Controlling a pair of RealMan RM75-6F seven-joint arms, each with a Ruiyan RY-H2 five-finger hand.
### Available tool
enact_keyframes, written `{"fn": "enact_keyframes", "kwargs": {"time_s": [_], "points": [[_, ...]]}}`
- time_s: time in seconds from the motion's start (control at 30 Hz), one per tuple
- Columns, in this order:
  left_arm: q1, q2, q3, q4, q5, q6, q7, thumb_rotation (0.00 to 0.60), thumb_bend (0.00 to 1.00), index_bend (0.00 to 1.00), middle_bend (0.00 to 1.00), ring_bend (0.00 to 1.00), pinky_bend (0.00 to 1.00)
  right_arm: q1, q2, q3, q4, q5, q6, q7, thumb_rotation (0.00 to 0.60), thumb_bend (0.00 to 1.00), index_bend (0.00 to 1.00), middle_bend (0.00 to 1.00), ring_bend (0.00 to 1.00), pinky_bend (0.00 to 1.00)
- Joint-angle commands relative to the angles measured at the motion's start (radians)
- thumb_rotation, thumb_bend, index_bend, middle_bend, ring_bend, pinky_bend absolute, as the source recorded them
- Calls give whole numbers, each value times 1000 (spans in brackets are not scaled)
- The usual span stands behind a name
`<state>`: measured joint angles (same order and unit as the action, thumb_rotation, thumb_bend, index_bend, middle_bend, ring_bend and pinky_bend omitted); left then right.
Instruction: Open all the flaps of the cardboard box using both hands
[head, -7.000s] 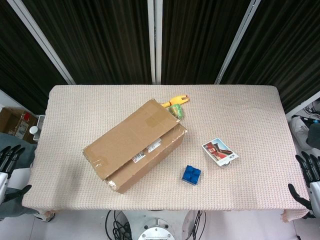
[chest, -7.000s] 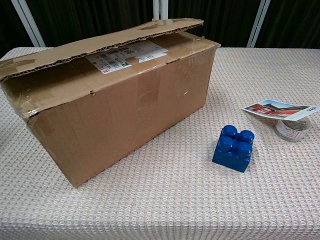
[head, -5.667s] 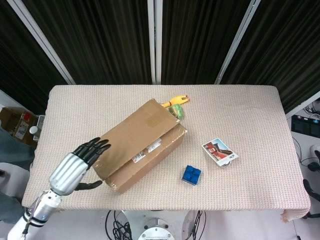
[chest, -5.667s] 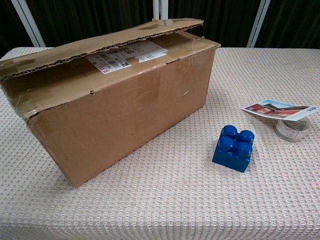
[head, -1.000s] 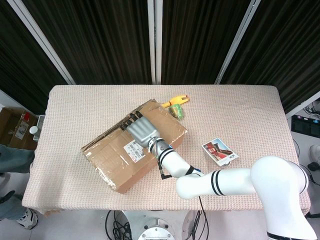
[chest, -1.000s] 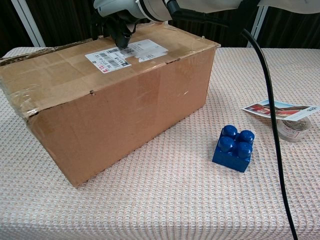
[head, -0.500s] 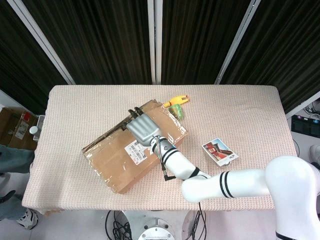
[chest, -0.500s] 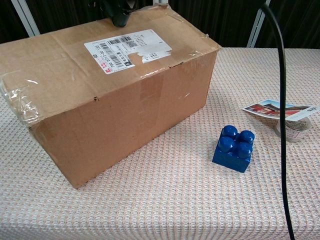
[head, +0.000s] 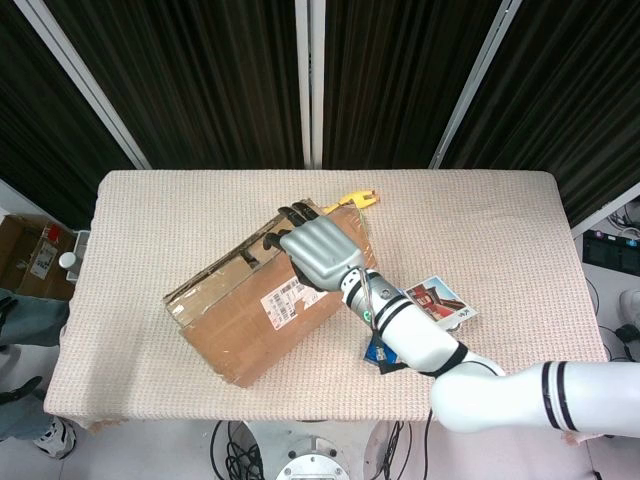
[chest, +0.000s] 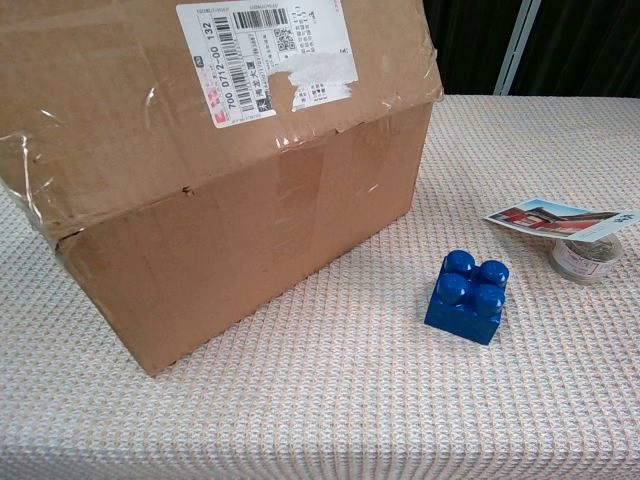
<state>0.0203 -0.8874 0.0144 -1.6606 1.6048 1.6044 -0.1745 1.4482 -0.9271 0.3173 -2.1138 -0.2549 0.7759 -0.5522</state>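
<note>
Left to centre: the cardboard box lies slantwise on the table, its near long flap raised steeply. The right hand lies over the flap's upper edge; whether its fingers grip it cannot be told. Right: blue block, card.

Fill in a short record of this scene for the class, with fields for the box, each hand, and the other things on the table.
box: cardboard box lying at an angle on the table; the near flap with the shipping label is raised
right hand: resting on the raised flap, fingers over its far edge
left hand: at the left edge of the view
blue brick: on the table, right of the box, apart from it
photo card: lying on a tape roll
yellow toy: behind the box
</note>
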Motion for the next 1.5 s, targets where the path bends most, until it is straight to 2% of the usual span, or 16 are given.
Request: {"fn": "enact_keyframes", "kwargs": {"time_s": [0.03, 0.27, 0.4, 0.67, 0.77, 0.83, 0.9, 1.0, 1.13, 1.2, 1.33, 1.5], "points": [[-6, 5, -1, -17, 4, -5, 11, 600, 60, 59, 77, 54, 200, -60, 146, 26, -85, -17, -114, 93, 600, 1000, 250, 343, 0, 0], [-15, 12, -2, -52, 12, -14, 39, 600, 60, 58, 77, 54, 200, -182, 312, 68, -158, -175, -227, 225, 600, 1000, 238, 348, 0, 0], [-19, 16, -3, -65, 15, -17, 48, 600, 60, 57, 77, 54, 200, -245, 394, 90, -187, -257, -322, 303, 600, 997, 195, 362, 0, 0], [-20, 19, -3, -80, 13, -16, 52, 600, 61, 57, 77, 54, 201, -424, 523, 189, -223, -457, -508, 513, 600, 979, 164, 403, 0, 0], [-21, 20, -4, -82, 15, -16, 53, 600, 61, 57, 77, 54, 200, -492, 529, 228, -225, -542, -508, 564, 600, 968, 163, 404, 0, 0], [-22, 21, -4, -86, 18, -14, 56, 600, 61, 57, 77, 54, 201, -541, 504, 238, -228, -612, -452, 578, 600, 964, 163, 394, 0, 0], [-22, 20, -4, -87, 22, -11, 59, 600, 62, 56, 77, 53, 200, -571, 464, 223, -225, -675, -407, 569, 600, 958, 161, 354, 0, 0], [-21, 16, -3, -85, 25, -8, 58, 600, 63, 54, 77, 53, 201, -576, 368, 170, -200, -754, -353, 517, 600, 948, 140, 233, 0, 0], [-19, 10, -1, -78, 23, -6, 54, 600, 63, 54, 77, 54, 201, -510, 194, 60, -144, -795, -263, 345, 600, 938, 120, 145, 0, 0], [-17, 9, 0, -73, 22, -6, 51, 600, 63, 54, 77, 54, 201, -464, 120, 10, -120, -767, -225, 253, 600, 938, 113, 136, 0, 0], [-13, 11, 1, -62, 18, -1, 34, 600, 63, 54, 77, 54, 201, -338, -38, -93, -69, -621, -97, 19, 600, 935, 101, 137, 0, 0], [-6, 13, 6, -44, 15, 3, 13, 600, 63, 54, 77, 54, 201, -213, -188, -163, -31, -430, 72, -193, 600, 931, 98, 139, 0, 0]]}}
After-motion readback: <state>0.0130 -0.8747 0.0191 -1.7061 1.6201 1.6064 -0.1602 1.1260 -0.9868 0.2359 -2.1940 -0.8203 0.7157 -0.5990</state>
